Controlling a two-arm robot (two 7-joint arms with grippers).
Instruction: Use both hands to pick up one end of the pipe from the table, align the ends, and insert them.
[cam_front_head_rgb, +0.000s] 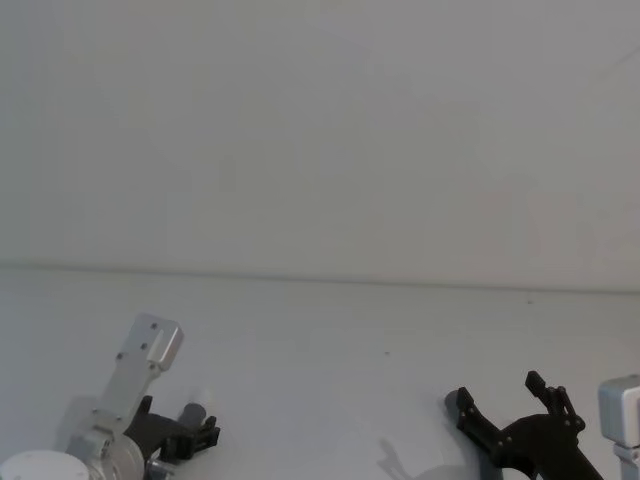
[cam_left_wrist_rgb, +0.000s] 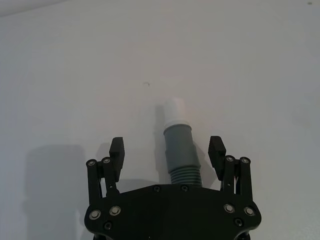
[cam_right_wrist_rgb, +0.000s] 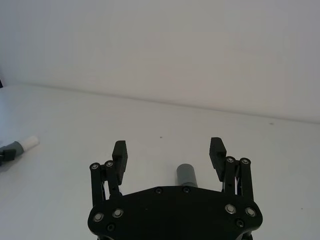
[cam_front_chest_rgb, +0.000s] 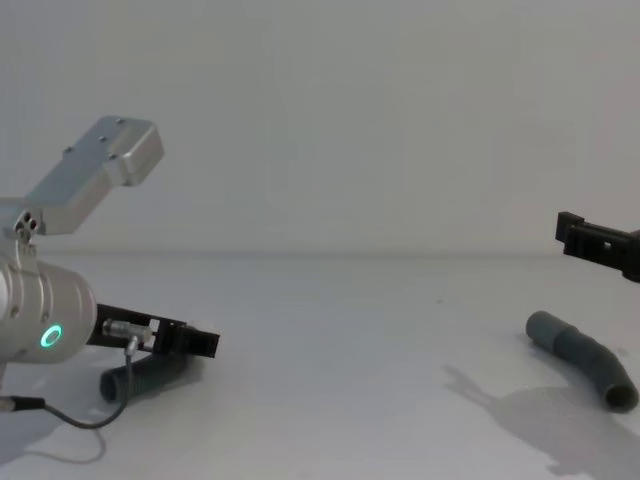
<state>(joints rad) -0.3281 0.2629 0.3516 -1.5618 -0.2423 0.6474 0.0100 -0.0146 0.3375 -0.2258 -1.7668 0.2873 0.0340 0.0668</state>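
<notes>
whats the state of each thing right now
tipped hose: lying on table, unjoined
cuffed hose: lying on table, unjoined
left gripper: open, astride tipped hose, not gripping
right gripper: open, raised over cuffed hose

Open table (cam_front_chest_rgb: 340, 350) between ribbed hose (cam_front_chest_rgb: 145, 380), curved hose (cam_front_chest_rgb: 585, 356); wall (cam_front_chest_rgb: 350, 120) behind.

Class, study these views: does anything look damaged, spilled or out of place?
Nothing stands out. The white-tipped hose lies flat between the open fingers of the left gripper; the curved hose lies intact below the open right gripper.
</notes>
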